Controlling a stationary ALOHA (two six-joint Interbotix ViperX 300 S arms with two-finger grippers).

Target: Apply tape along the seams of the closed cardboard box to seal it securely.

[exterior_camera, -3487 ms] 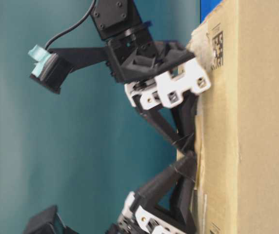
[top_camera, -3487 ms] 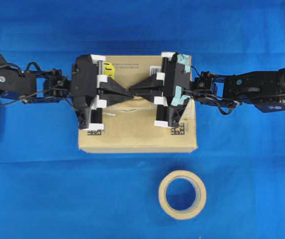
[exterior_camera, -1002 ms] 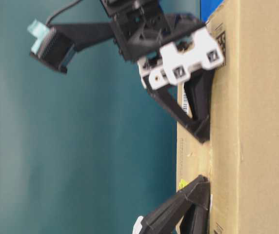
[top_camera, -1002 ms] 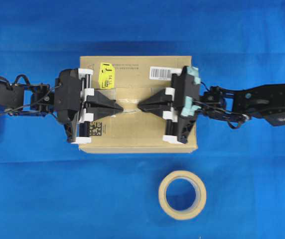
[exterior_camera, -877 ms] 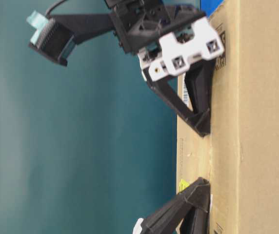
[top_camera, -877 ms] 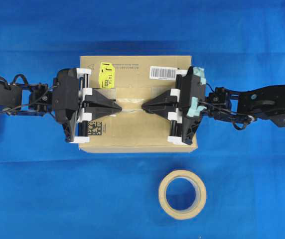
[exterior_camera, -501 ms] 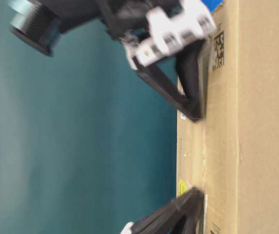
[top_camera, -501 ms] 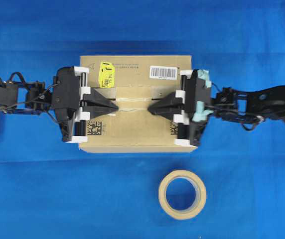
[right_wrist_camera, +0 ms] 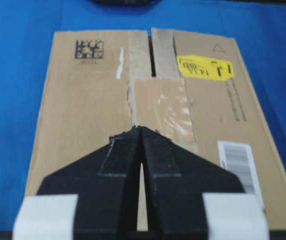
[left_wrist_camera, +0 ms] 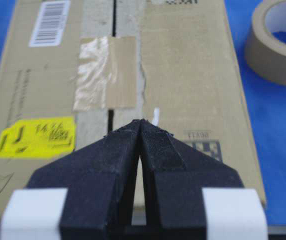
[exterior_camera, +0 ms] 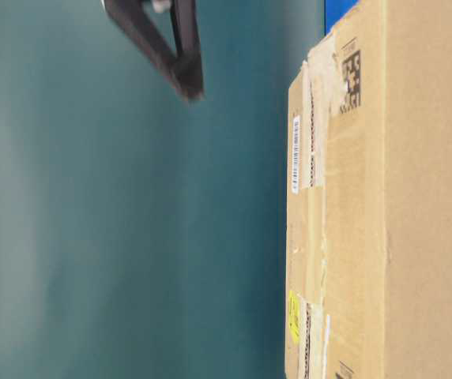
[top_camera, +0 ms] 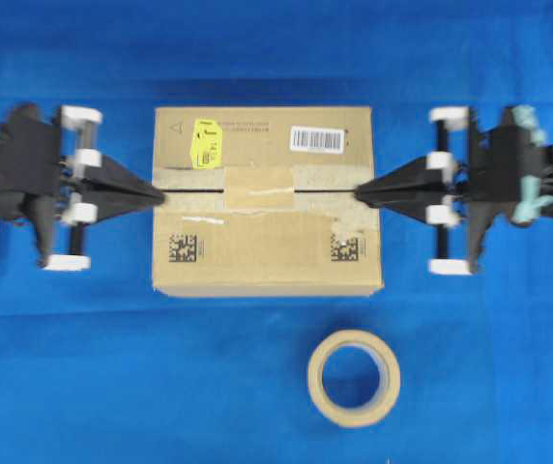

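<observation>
The left gripper (top_camera: 157, 196), jaws pressed together and holding nothing, sits at the box's (top_camera: 267, 261) nine-o'clock edge, its tip on the line of the seam (top_camera: 189, 191). That seam runs from nine to three o'clock across the lid. The tape (top_camera: 258, 188) lies flat over its middle, leaving both ends bare. The right gripper (top_camera: 362, 196), likewise pressed together and empty, points in from three o'clock. Each sits about equally near its own bare stretch. The tape roll (top_camera: 353, 377) rests at five o'clock from the box.
</observation>
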